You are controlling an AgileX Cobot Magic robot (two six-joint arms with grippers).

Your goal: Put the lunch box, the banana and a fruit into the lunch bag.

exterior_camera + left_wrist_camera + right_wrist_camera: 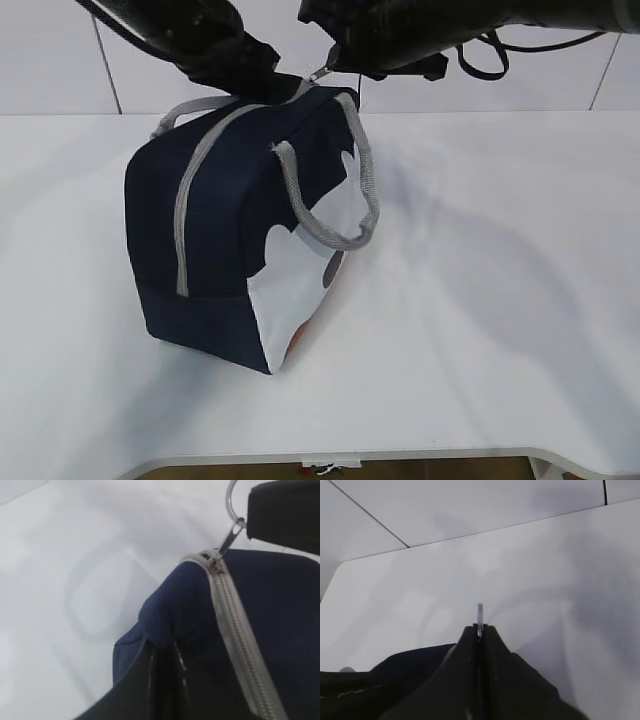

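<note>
Pinching the zipper ring pull (480, 614), right gripper (480, 630) jaws pressed together; left gripper (165, 652) jaws clamped on lunch bag (215, 230) fabric at 12 o'clock.

We find nothing we can read in any view: no words, brand names, numbers or signs. The only markings stand on the white side panel of the lunch bag (235, 230), which sits toward the left of the table (500, 330); they are dark and red shapes, not letters we can make out.
</note>
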